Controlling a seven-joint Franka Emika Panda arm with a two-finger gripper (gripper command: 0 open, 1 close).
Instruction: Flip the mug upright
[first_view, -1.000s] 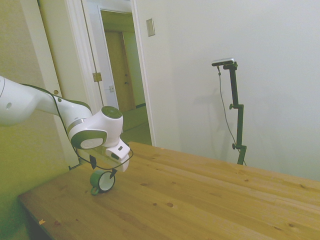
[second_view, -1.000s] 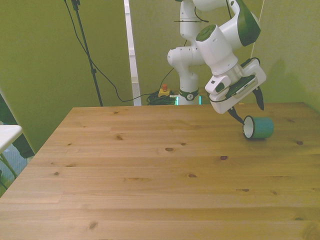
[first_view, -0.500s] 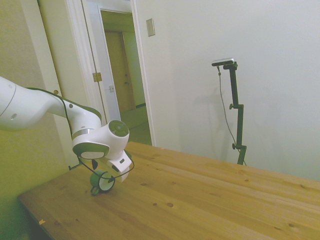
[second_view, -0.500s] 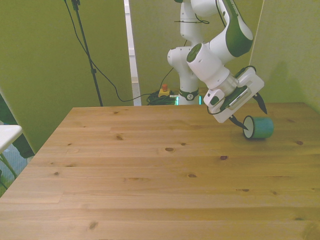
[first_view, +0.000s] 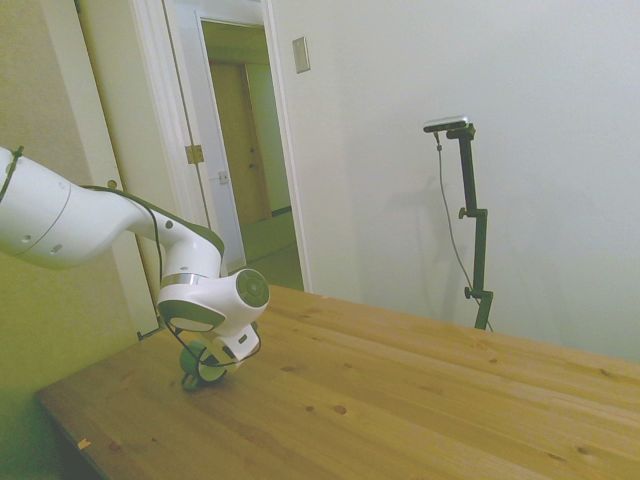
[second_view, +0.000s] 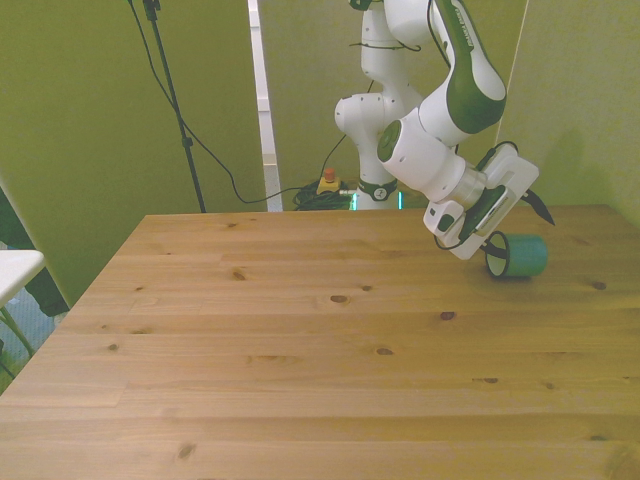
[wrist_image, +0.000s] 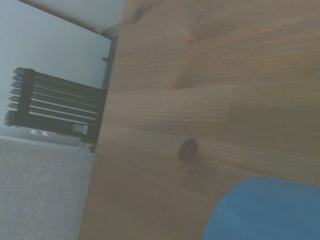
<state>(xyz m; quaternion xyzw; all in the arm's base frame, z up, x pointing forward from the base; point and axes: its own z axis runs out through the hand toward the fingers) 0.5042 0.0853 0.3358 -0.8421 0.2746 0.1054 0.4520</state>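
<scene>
The step in hand appears to be the approach for a grasp: the mug (second_view: 518, 256) lies on its side on the counter (second_view: 300, 340), not yet lifted or turned.

Side view, left to right: the arm reaches in low, and the gripper (first_view: 205, 362) sits right at the mug (first_view: 203, 366), near the counter's left end. The wrist body hides most of the mug here, so contact cannot be judged from this view.

Front view, left to right: the counter is bare across its left and middle. Toward the front view's right, the gripper (second_view: 512, 225) is tilted, jaws spread wide, one dark finger (second_view: 541, 206) above the mug and the other low by its rim. The mug's whitish opening faces the front view's left. Nothing is held.

Wrist view: only a blurred blue-green patch of the mug (wrist_image: 265, 210) shows against counter grain (wrist_image: 200, 100). It confirms closeness, nothing more.

The next move calls, in my judgement, for closing on the mug's wall or rim, then rotating it onto its base. The handle is not discernible in any view.
</scene>
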